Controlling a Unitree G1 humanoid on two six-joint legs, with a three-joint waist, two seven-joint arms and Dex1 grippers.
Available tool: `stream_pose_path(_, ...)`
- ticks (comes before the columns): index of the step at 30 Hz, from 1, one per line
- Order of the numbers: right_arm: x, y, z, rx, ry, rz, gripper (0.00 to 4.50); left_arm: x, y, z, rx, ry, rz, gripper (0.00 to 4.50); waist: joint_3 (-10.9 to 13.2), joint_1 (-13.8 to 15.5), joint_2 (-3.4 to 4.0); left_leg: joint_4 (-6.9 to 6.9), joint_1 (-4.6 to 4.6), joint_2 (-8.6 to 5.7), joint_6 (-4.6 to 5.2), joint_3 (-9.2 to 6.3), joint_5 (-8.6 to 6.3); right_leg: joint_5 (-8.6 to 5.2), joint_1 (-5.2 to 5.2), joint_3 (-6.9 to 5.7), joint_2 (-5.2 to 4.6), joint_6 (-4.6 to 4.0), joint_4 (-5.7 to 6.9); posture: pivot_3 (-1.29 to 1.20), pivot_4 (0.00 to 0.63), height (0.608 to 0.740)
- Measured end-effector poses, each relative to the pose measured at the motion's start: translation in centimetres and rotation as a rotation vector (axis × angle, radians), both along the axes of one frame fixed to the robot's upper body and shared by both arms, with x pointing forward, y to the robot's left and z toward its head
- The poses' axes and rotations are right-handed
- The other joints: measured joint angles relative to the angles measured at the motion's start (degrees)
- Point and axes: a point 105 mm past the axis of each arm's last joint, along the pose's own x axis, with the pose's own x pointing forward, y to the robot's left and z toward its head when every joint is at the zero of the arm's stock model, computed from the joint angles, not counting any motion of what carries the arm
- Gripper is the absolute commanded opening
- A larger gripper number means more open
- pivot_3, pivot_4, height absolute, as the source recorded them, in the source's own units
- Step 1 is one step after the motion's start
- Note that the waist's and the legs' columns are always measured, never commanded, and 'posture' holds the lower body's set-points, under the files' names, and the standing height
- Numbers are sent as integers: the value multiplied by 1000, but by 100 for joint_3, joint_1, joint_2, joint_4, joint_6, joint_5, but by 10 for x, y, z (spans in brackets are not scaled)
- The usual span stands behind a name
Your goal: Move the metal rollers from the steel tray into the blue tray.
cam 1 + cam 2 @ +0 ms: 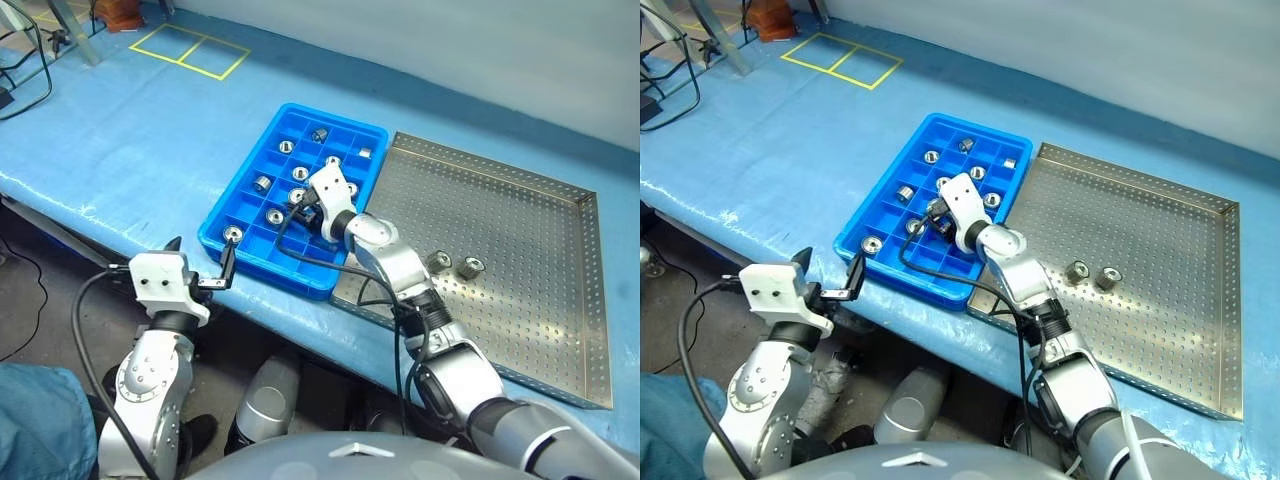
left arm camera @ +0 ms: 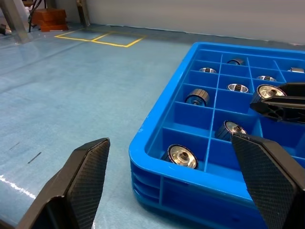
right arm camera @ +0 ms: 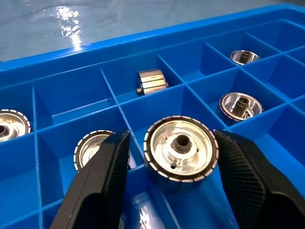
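Nearest the camera, the left gripper [image 1: 203,262] hovers spread wide beside the blue tray's [image 1: 238,195] near corner. Over that tray, the right gripper [image 3: 171,157] brackets one metal roller [image 3: 181,148], fingers parted, touching unclear. Two metal rollers [image 1: 438,262] remain on the steel tray [image 1: 520,250].

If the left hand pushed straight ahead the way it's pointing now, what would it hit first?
Most likely the near corner wall of the blue tray, ahead of the open left hand. Depth is unclear, so how far is hard to say.
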Motion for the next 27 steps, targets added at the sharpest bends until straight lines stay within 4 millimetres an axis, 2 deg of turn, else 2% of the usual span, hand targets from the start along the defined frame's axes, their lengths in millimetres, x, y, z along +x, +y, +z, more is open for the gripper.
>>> stream_pose_path(2, -1, -2, 0, 2, -3, -6, 4415, 0, 0, 0, 0, -1, -3, 4500, 0, 3, 0, 1, 0, 0, 0, 0, 0, 0, 1, 0, -1, 1, 0, 495, 150, 740)
stream_pose_path(3, -1, -3, 1, 4, -4, -10, 4484, 1, 0, 0, 1, 0, -3, 4500, 0, 3, 0, 1, 0, 0, 0, 0, 0, 1, 1, 0, -1, 1, -1, 480, 150, 740)
stream_pose_path(7, 0, -16, 6, 3, -19, -59, 4484, 5, -3, -1, 3, 2, -26, 4500, 0, -9, 0, 7, -4, 0, -3, 0, 2, 1, 0, -1, -1, 1, 0, 448, 150, 740)
stream_pose_path(10, 0, -34, 23, 23, -66, -114, 4484, 8, -5, -3, 3, 8, -42, 4500, 0, -34, 0, 10, -8, 0, -3, -1, 2, 1, -1, -1, -1, 0, 0, 411, 150, 740)
stream_pose_path(14, -9, -71, 51, 42, -135, -203, 4484, 14, -10, -4, 1, 10, -81, 4500, -1, -73, 4, 10, -17, 0, -3, -4, 2, 5, -6, -3, -1, 4, -1, 362, 150, 740)
stream_pose_path(16, -16, -92, 56, 16, -142, -259, 4484, 16, -13, -6, -1, 17, -100, 4500, -2, -103, 5, 12, -17, -1, -2, -4, 2, 5, -5, -3, -2, 4, -2, 346, 150, 740)
stream_pose_path(19, -25, -125, 50, -53, -105, -357, 4484, 20, -18, -7, -9, 20, -131, 4500, -3, -181, 7, 17, -17, -1, -2, -4, 2, 6, -3, -2, -2, -2, -1, 308, 150, 740)
stream_pose_path(23, -40, -160, 35, -123, -7, -478, 4484, 25, -26, -7, -10, 17, -180, 4500, -5, -432, 10, 26, -18, 0, 0, -3, 2, 6, 0, 1, -1, -3, 0, 269, 150, 740)
stream_pose_path(27, -52, -174, 23, -136, 64, -551, 4484, 30, -32, -9, -1, 26, -223, 4500, -7, -809, 13, 35, -17, 0, 4, -3, 2, 23, 7, 4, 0, -12, 2, 212, 150, 740)
